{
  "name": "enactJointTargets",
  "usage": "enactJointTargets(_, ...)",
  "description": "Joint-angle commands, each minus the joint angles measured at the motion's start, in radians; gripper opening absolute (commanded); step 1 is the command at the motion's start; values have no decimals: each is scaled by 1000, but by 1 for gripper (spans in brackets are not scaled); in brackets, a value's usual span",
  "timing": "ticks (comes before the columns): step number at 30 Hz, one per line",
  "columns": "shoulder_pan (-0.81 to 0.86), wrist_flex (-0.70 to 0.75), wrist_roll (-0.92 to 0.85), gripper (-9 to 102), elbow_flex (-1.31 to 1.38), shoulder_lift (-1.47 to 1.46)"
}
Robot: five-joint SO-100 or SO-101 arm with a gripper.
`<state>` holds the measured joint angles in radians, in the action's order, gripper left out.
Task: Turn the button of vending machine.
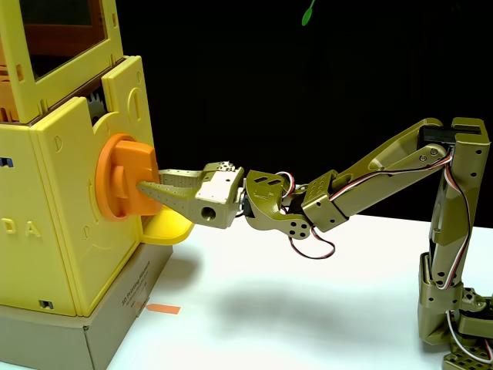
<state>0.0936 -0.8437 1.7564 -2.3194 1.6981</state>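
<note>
Yellow plastic makes up the vending machine (54, 223), a big boxy toy that stands at the left edge of the white table (308, 308) in the fixed view. It sits on a grey cardboard base (115, 324), and its upper part carries an orange-tinted window (62, 35) framed in yellow. On the machine's right-facing side sits the button (123, 185), a large orange knob made of a round disc with a thick bar sticking out across its face. Just below the knob a yellow rounded tray (166, 230) juts out over the table. A small orange strip (162, 309) lies on the table beside the base.

An olive-green arm (385, 173) rises from its mount at the right edge of the table and stretches almost level towards the machine, with red, white and black wires looping under the wrist. The gripper (152, 186) has its fingertips at the bar of the knob: one pointed finger (173, 199) lies against the bar's lower front, another part runs just above it. The jaws look nearly closed around the end of the bar, but from this side it cannot be told whether they truly pinch it. A green scrap (309, 12) shows at the top against the black backdrop (308, 92).
</note>
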Motion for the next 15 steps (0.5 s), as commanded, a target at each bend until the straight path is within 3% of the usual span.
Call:
enactJointTargets(1, 20, 2, 43, 1, 20, 91)
enactJointTargets(15, 8, 35, 6, 2, 9, 103)
